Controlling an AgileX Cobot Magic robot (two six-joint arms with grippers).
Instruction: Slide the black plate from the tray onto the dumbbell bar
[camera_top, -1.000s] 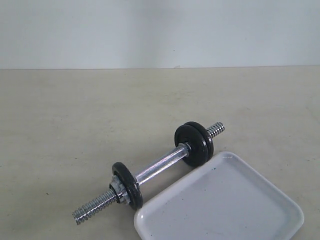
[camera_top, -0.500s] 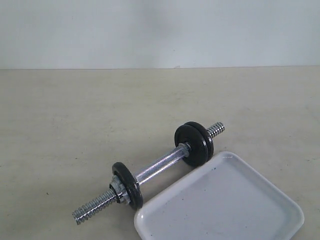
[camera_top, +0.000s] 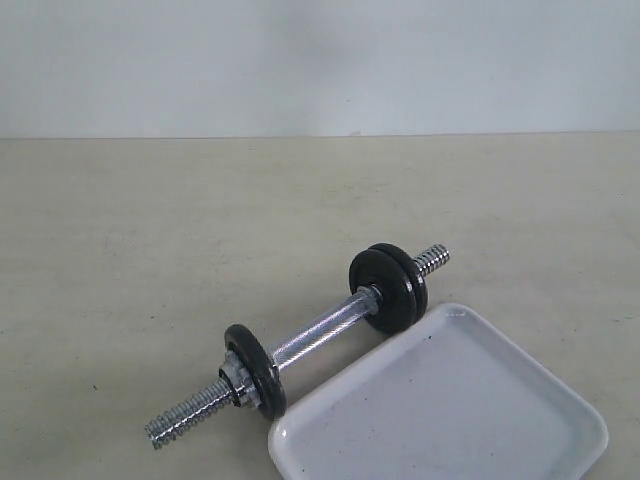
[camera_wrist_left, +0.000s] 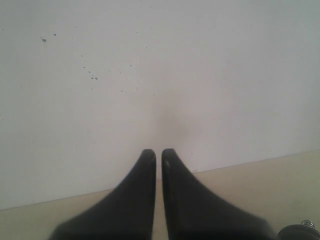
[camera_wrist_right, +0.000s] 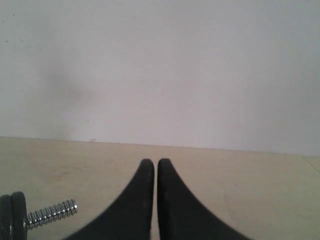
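Pale beige tabletop (camera_top: 150, 260), filling most of the exterior view, backed by a plain whitish wall (camera_top: 320, 60). Glossy white tray (camera_top: 450, 400) flat on the tabletop at the near right, partly cut off by the lower edge of that view. Chrome dumbbell bar (camera_top: 315, 335) lying on the tabletop just beside the tray's rim, slanting from near left to farther right, smooth in the middle, spiral thread bare at both ends.

Black, tapered left fingers (camera_wrist_left: 148, 156), drawn almost together with only a thin slit between, gripping nothing, raised before the wall above the tabletop. Likewise the right fingers (camera_wrist_right: 146, 165), nearly closed on a narrow slit, holding nothing, with the bar's farther threaded end and two discs low at the side of that wrist view.

On the bar, off the tray, the black plate (camera_top: 400, 290): one of a pair of matching black discs pressed face to face near the farther end, upright on edge, close against the tray's rim. Which of the two, not possible to tell. Alone toward the nearer end, a third black disc (camera_top: 255, 370), also upright. Smallest, a silver nut (camera_top: 232, 378), tight against that disc on its outer side, toward the nearer thread.
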